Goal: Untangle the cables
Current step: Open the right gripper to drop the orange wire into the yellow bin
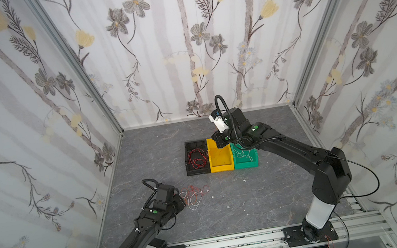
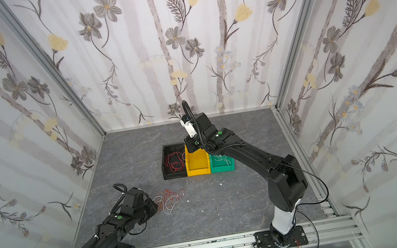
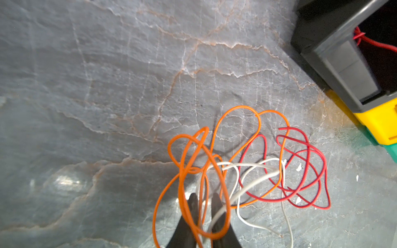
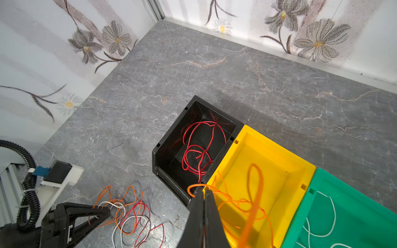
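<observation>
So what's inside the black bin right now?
Only red cable, in loose tangled loops on the floor of the black bin. No orange or white strands show; whatever lies beneath the loops is covered.

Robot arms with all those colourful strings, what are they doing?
They seem to be sorting a messy bundle of cables by colour. The right gripper is shut on an orange cable and holds it over the yellow bin. The left gripper pinches strands of the tangle of orange, red and white cables on the table. A red cable already lies in the black bin, and a white cable in the green bin.
</observation>
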You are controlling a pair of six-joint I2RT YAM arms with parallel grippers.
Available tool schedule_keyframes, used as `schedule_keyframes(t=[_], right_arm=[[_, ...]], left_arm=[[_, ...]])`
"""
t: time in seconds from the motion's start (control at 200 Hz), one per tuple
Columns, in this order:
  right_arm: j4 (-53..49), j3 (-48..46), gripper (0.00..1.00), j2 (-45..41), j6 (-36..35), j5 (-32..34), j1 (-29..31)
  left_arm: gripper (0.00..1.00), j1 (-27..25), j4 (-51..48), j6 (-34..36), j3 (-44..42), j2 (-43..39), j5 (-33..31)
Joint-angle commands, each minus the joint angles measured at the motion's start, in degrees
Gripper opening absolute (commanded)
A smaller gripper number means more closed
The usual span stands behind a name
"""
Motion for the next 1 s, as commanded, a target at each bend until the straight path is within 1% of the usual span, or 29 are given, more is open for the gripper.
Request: schedule_keyframes(t=[0.0, 0.135, 0.255, 0.365, 0.515, 0.61, 0.715, 0.799, 0.849, 0.869, 0.924, 0.994], right_arm=[[3.3, -1.3, 0.00, 0.7, 1.2, -0.9, -0.2], [3.5, -4.2, 0.00, 1.3, 3.7, -0.5, -0.7], [3.6, -5.3, 0.00, 3.0, 5.5, -1.9, -1.7], [2.9, -4.4, 0.00, 5.3, 6.9, -4.2, -2.6], [-1.1, 0.3, 0.00, 10.4, 8.6, -7.2, -3.1], [-2.7, 1.6, 0.00, 13.2, 10.4, -7.1, -3.3], [-4.6, 2.0, 0.00, 14.8, 12.4, -4.4, -3.6], [-6.6, 2.1, 0.04, 15.4, 12.8, -1.2, -3.6], [-8.1, 2.7, 0.08, 15.7, 12.7, -0.5, -3.6], [-8.8, 3.0, 0.12, 15.8, 12.5, -0.4, -3.7], [-10.3, 3.7, 0.24, 15.8, 12.1, -0.2, -3.6], [-10.9, 3.7, 0.34, 14.7, 11.7, -0.2, -3.6]], left_arm=[[0.16, 0.1, 0.4, -0.4, 0.2, 0.0, -0.6], [0.16, 0.0, 1.0, -0.4, 0.6, 0.7, -0.2], [0.16, 0.1, 1.5, -0.3, 0.8, 1.8, 0.0], [0.16, 0.1, 1.7, -0.2, 1.0, 2.3, 0.1], [0.16, 0.1, 1.7, -0.3, 1.0, 2.0, 0.2], [0.16, 0.1, 1.6, -0.4, 1.0, 1.6, 0.3], [0.16, 0.0, 1.4, -0.4, 1.0, 1.1, 0.4], [0.16, 0.1, 1.4, -0.5, 1.0, 0.7, 0.6], [0.16, 0.1, 1.4, -0.5, 1.0, 0.5, 0.7], [0.16, 0.1, 1.5, -0.5, 1.0, 0.5, 0.7], [0.16, 0.1, 1.6, -0.5, 1.2, 0.5, 0.7], [0.16, 0.1, 1.5, -0.4, 1.5, 0.6, 0.8]])
